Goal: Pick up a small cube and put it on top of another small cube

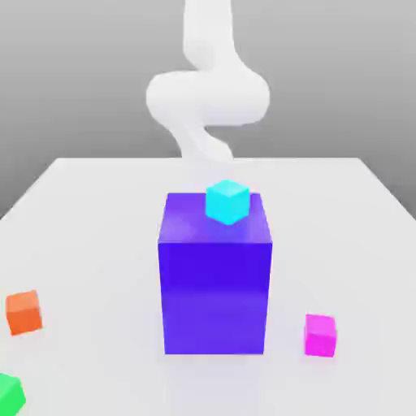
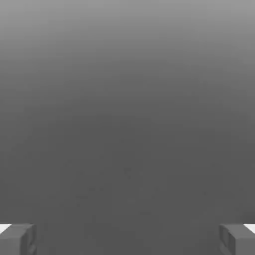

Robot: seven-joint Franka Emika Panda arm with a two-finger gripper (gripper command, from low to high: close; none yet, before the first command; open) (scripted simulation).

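Jaws spread wide in the hand view, fingertips at opposite edges, nothing between them, plain grey ahead. Small magenta cube resting on the white worktop, just beside the big blue-violet block on the exterior view's right. Cyan cube seated on that block's top; orange cube and green cube on the worktop at the left. White arm raised behind the block. Judged stage: nothing grasped, pick and stacking both outstanding.

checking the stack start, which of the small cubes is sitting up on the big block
The cyan cube. It rests on top of the big blue-violet block, while the orange cube, magenta cube and green cube all lie on the table.
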